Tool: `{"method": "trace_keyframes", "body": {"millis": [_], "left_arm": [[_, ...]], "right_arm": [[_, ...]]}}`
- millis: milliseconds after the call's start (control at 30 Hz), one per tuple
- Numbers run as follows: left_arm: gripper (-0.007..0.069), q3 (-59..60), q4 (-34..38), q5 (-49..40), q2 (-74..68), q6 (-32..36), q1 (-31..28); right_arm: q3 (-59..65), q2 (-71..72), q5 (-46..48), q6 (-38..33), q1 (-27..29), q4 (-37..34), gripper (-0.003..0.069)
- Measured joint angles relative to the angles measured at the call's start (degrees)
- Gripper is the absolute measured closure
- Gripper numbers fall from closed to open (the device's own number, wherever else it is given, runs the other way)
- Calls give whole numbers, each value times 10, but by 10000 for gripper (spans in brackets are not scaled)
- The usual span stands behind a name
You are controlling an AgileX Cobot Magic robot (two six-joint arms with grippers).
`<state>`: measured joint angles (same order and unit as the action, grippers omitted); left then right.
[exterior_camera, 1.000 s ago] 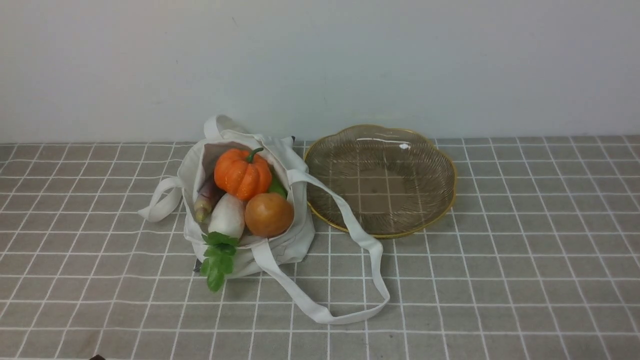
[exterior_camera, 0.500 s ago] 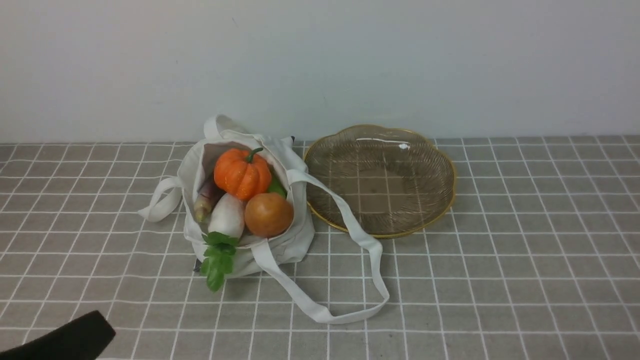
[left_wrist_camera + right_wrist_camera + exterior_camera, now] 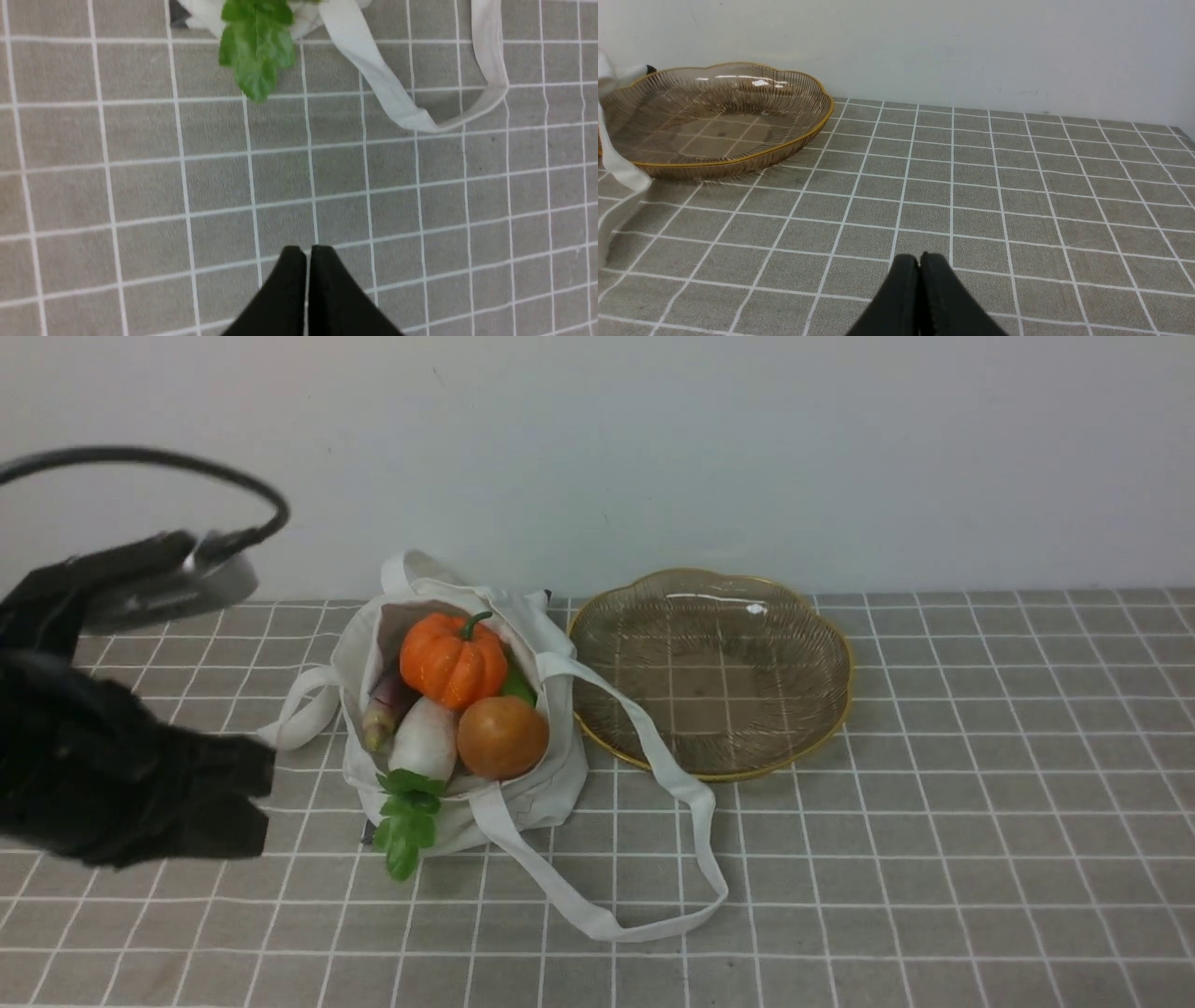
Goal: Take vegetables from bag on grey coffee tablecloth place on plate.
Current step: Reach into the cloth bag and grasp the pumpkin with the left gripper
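The supporting surface is covered with a grey-beige tablecloth patterned with a grid of thin white lines. Resting directly on the cloth: one off-white canvas tote bag with flat strap handles; one round, ribbed, brownish glass plate with a scalloped gold rim, just beside the bag. One strap forms a loop across the cloth. Slight ripples are noted in some of the grid lines.

No legible text, labels, brands, numbers or signs on anything in view: none on the canvas tote, none on the glass dish, none on the gridded tablecloth, none on the wall. Black arm, partly blurred: likewise no readable marking.
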<state>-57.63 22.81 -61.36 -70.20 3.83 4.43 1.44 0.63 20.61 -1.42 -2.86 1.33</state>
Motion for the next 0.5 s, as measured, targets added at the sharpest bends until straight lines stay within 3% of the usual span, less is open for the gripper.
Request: {"method": "trace_keyframes", "body": {"millis": [167,500], "left_arm": [[629,-75,-29,0,-97,3,15],[612,-259,-225,0,-254,-81,142]], "right_arm": [[0,0,0,0,0,0,673],[0,0,0,0,0,0,673]]}}
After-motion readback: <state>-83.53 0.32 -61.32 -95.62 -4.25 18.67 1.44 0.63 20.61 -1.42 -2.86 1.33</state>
